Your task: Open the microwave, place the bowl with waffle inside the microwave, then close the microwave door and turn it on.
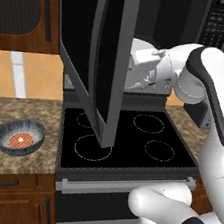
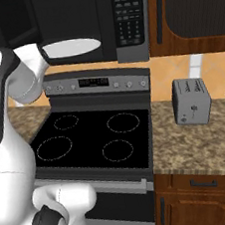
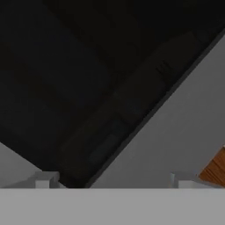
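Fingers spread wide, holding nothing, hard against microwave door | door swung open, turntable exposed | step: opening looks done; next likely back off, reach bowl with waffle on left granite counter | stove below, toaster right.

White arm bent leftward, end effector with jaws spread wide.
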Motion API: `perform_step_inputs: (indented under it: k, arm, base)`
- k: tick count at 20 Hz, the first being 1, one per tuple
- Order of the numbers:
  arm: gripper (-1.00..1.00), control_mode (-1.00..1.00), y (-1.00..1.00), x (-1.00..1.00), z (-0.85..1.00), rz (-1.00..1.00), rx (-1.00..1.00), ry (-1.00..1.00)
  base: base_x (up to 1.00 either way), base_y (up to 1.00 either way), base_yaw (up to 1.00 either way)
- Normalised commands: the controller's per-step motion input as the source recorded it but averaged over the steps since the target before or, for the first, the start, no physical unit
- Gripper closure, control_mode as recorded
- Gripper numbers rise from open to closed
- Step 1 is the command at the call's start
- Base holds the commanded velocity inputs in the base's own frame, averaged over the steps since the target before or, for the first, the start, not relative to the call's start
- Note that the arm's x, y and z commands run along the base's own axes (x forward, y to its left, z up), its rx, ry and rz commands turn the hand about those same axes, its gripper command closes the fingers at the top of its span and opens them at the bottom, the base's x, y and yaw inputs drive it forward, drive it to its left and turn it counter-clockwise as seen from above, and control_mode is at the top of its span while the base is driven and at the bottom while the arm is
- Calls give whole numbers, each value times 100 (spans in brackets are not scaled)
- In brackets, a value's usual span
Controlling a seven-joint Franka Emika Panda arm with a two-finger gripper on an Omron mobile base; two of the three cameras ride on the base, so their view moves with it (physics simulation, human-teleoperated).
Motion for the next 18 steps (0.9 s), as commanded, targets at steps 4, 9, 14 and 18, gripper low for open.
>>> perform_step_inputs:
  k: [4, 9, 14, 18]
  arm:
    - [-100, -100, 3, 0, -1, -1, -1, 0]
    - [-100, -100, -6, 6, -11, -12, 0, 7]
    - [-100, -100, -94, 36, -53, -25, 0, 20]
    - [-100, -100, -61, 74, -92, -23, -4, 25]
  base:
    - [0, 0, 0]
    - [0, 0, 0]
    - [0, 0, 0]
    - [0, 0, 0]
